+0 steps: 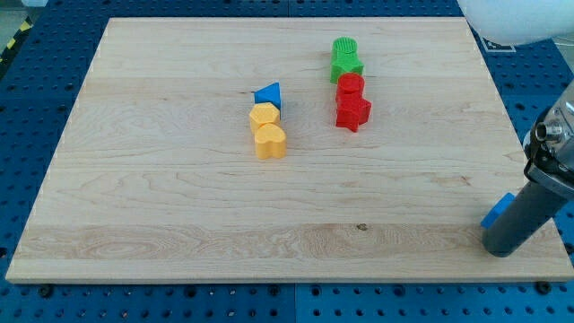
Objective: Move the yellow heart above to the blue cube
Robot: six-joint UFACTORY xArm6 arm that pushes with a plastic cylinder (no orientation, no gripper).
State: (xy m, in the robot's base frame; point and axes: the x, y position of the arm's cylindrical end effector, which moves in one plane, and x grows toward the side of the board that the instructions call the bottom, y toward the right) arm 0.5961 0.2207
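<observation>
The yellow heart (270,142) lies left of the board's middle. A second yellow block (264,115) touches it from above, and a blue triangular block (268,94) sits just above that. My tip (504,251) rests near the board's bottom right corner, far to the right of the heart. Another blue block (496,212), perhaps a cube, shows against the rod's left side and is mostly hidden by it.
A green round block (344,48) and a green star-like block (347,67) sit at upper middle right, with a red block (351,86) and a red star (353,113) just below them. A white object (520,22) is beyond the top right corner.
</observation>
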